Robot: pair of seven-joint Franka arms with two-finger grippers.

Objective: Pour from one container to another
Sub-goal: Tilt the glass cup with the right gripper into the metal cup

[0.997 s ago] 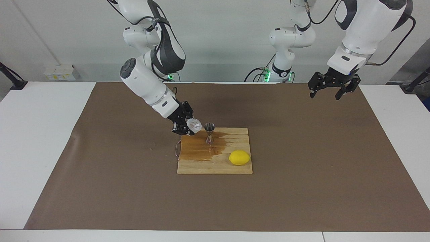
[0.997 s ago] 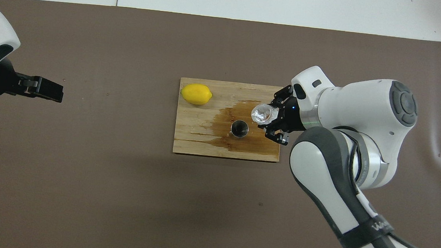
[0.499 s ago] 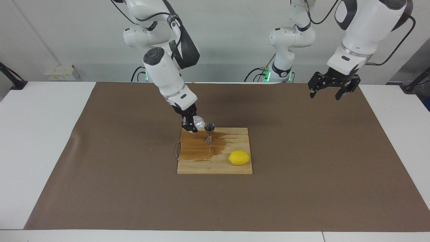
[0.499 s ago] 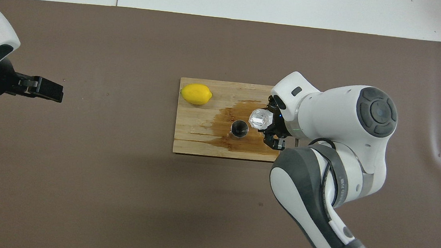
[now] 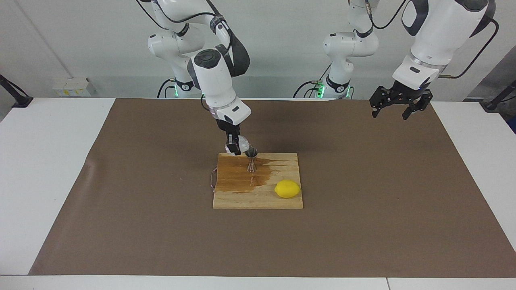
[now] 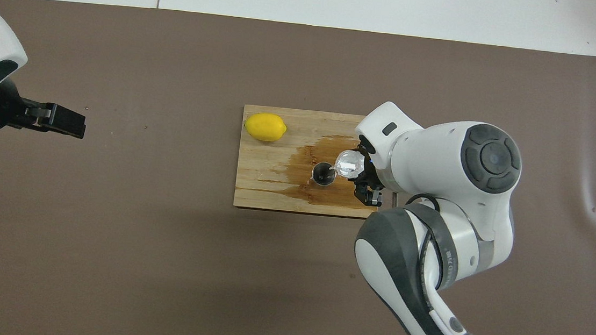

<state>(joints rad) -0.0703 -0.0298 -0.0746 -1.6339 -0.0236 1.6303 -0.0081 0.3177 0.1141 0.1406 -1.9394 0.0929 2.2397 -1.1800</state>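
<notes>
A small clear glass cup (image 5: 242, 144) (image 6: 348, 162) is held tilted, its mouth down at the rim of the steel jigger (image 5: 251, 158) (image 6: 323, 173). My right gripper (image 5: 236, 146) (image 6: 362, 176) is shut on the cup, well above the wooden board's (image 5: 258, 197) (image 6: 264, 186) end toward the right arm. The jigger stands upright on the board in a brown wet patch (image 5: 242, 177) (image 6: 309, 158). My left gripper (image 5: 397, 108) (image 6: 65, 120) hangs open and empty over the brown mat at the left arm's end of the table.
A yellow lemon (image 5: 287, 189) (image 6: 265, 127) lies on the board's corner farthest from the robots, toward the left arm's end. A brown mat (image 5: 161, 225) (image 6: 160, 263) covers the table under the board.
The right arm has swung upright and turned its wrist, tipping the cup further and bringing its mouth onto the jigger's rim. The left arm has not moved.
</notes>
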